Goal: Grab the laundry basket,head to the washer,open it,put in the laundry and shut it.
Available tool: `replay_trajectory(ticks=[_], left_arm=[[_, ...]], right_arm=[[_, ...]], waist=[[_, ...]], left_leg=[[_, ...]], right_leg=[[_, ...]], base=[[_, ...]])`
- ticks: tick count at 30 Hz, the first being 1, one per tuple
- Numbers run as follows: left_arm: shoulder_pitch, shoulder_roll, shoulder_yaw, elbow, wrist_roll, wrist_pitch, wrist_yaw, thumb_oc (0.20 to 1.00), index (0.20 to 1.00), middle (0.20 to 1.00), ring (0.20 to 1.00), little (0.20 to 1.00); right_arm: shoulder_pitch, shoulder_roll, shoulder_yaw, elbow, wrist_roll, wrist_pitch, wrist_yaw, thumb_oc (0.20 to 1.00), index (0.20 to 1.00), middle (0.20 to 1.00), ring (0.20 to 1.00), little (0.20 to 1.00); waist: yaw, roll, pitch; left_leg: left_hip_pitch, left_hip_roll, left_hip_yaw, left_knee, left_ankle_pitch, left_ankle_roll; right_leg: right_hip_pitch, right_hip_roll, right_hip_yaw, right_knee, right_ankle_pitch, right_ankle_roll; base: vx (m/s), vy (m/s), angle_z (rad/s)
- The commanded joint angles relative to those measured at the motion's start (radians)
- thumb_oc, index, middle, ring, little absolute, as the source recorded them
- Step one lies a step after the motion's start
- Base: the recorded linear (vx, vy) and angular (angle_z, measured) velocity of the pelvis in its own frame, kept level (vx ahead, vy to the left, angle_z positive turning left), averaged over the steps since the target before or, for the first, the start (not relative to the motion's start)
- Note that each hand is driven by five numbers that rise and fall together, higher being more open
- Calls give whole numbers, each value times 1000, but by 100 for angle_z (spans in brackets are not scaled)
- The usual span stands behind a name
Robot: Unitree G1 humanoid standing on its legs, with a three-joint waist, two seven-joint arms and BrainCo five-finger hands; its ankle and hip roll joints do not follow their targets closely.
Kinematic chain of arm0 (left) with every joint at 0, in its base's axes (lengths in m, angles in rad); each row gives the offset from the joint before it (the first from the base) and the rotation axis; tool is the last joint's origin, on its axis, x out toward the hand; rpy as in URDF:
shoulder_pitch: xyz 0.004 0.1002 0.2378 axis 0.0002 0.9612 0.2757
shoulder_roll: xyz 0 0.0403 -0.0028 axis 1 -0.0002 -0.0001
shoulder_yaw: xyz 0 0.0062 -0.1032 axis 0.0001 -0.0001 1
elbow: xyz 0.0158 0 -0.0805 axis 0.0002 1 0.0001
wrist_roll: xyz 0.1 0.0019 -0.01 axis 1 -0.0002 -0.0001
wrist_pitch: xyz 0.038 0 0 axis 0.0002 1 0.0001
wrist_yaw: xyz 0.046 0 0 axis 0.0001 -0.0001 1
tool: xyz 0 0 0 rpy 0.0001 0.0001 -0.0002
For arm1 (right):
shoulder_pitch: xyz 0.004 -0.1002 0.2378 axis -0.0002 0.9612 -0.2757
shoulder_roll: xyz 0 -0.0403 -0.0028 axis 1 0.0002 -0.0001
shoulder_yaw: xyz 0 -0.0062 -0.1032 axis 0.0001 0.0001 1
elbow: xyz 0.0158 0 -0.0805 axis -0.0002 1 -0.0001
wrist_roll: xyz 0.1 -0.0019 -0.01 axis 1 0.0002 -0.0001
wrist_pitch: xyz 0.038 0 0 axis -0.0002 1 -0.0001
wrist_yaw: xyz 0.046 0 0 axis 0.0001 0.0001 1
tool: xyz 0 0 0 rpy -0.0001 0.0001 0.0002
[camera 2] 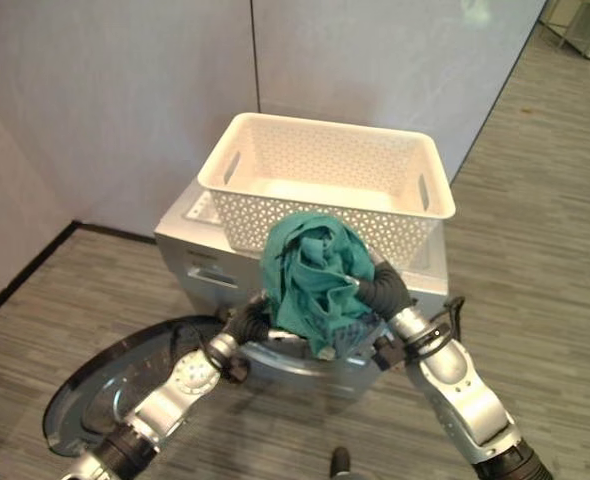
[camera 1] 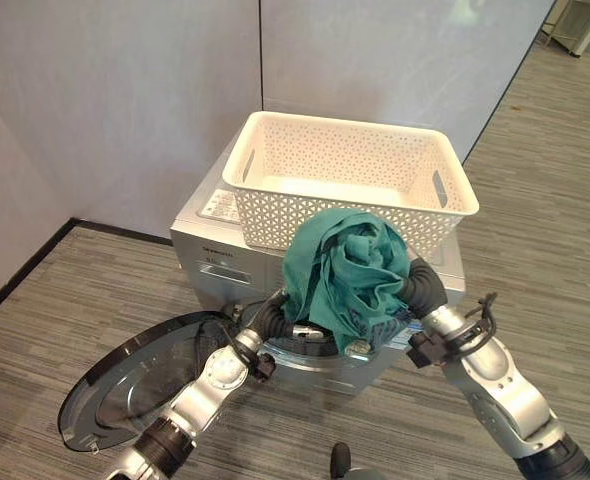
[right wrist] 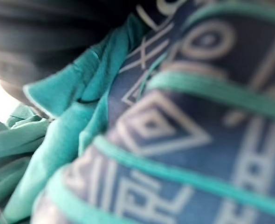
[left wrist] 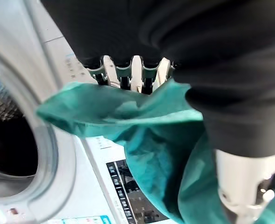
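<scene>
Our left hand (camera 1: 275, 315), its back under the dark ribbed cover, was pressed into the left side of a bunched teal cloth (camera 1: 345, 280), and in its wrist view the silver fingers (left wrist: 123, 77) disappeared behind a fold of that cloth, so we could not tell how they were set. Left of the arm, the washer door (camera 1: 125, 385) lay swung wide open, a round, dark, glossy pane in a grey ring. The washer (camera 1: 210, 260) itself was a boxy silver-grey machine with a smooth front, and the left wrist view showed its round drum opening (left wrist: 9, 154) with a pale rim around a dark inside. On top of the washer sat the laundry basket (camera 1: 265, 215), cream plastic, rectangular, its walls a fine lattice with slot handles. The cloth was held up between both hands, in front of the basket's near wall and above the drum opening; it was soft and deeply creased, with a navy panel (right wrist: 193, 140) of pale geometric lines. Our right hand (camera 1: 420, 285) was against the cloth's right side, its fingers hidden.
</scene>
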Motion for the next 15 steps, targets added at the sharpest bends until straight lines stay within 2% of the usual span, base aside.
replay_trajectory(ticks=[1,9,15], left_arm=[[-41,12,13,-39,-42,-30,24,1000,1000,1000,1000,1000],[-46,60,4,-103,-44,-69,2,1000,1000,1000,1000,1000],[-104,51,-31,-97,-35,-92,14,1000,1000,1000,1000,1000]], right_arm=[[-40,-11,-44,-81,53,-26,9,200,200,200,200,200],[-72,-52,-14,-76,93,-33,27,200,200,200,200,200],[-81,-56,9,-73,131,-40,32,200,200,200,200,200]], waist=[[22,-28,0],[32,-49,10],[30,-59,11]], left_leg=[[-22,25,34,58,-90,31],[-37,34,29,60,-85,23],[-48,35,25,60,-81,18]], right_leg=[[44,-96,-43,94,-164,72],[38,-86,-49,95,-171,69],[33,-84,-53,97,-173,68]], base=[[0,0,0],[-1,-2,0],[-7,-10,7]])
